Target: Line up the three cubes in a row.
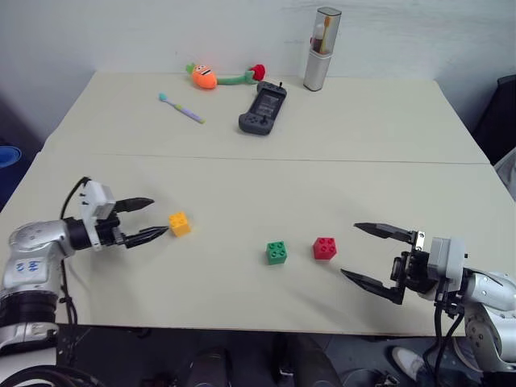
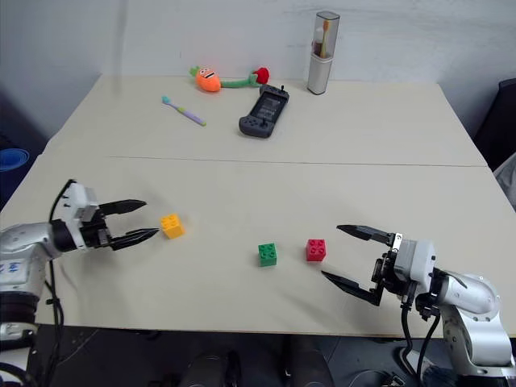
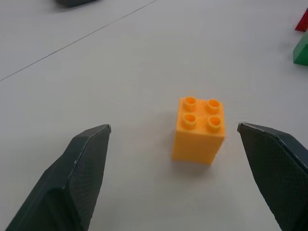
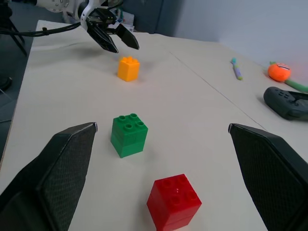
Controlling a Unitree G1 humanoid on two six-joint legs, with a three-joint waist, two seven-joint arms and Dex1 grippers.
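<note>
My left pincer (image 1: 153, 219) hangs low over the table (image 1: 242, 185) with its two black fingers spread wide, tips pointing at the yellow-orange cube (image 1: 179, 223), which sits just beyond them, near but not touched. In my left wrist view that cube (image 3: 198, 130) stands upright between the two finger pads, studs up, with bare table on every side of it.

My right pincer (image 1: 367, 256) is spread just as wide and holds nothing. The red cube (image 1: 324, 247) lies just beyond its tips, and the green cube (image 1: 276, 252) stands a short gap past the red one (the two are near each other, apart, not touching). The yellow-orange cube is well apart from that pair, off toward my left, and a little farther from the near edge than they are.

All three cubes sit on the front half of the table, this side of the seam (image 1: 322, 160) that runs across it. Between them and the near edge (image 1: 242, 329) there is a strip of bare surface. The far half carries a black handheld console (image 1: 262, 109), a toothbrush (image 1: 181, 108), a carrot plush toy (image 1: 211, 76) and a tall toothbrush case (image 1: 321, 48), all well away from the cubes.
</note>
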